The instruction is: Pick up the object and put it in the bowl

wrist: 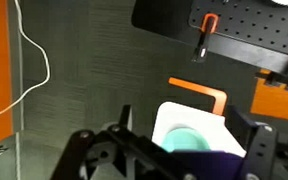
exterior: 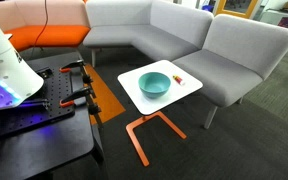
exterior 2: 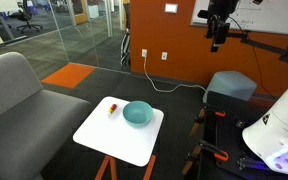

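Currently: gripper (exterior 2: 218, 40) raised high, jaws spread wide, holding nothing. Object (exterior 2: 111, 110), red-orange, lies on white table (exterior 2: 104, 142) just beside teal bowl (exterior 2: 137, 113), well apart from gripper.

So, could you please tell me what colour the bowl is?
The bowl is plain teal, clearest in an exterior view.

Desk (exterior: 132, 84), centre frame. Bowl (exterior: 154, 84) fills its middle. Object (exterior: 178, 79) lies just right of the bowl near the desk edge, open air above. Grey sofa (exterior: 234, 45) crowds the desk from the upper right. Black bench (exterior: 34, 110) with clamps blocks the lower left. Pincer (exterior 2: 217, 40) hangs high outside the frame, well apart.
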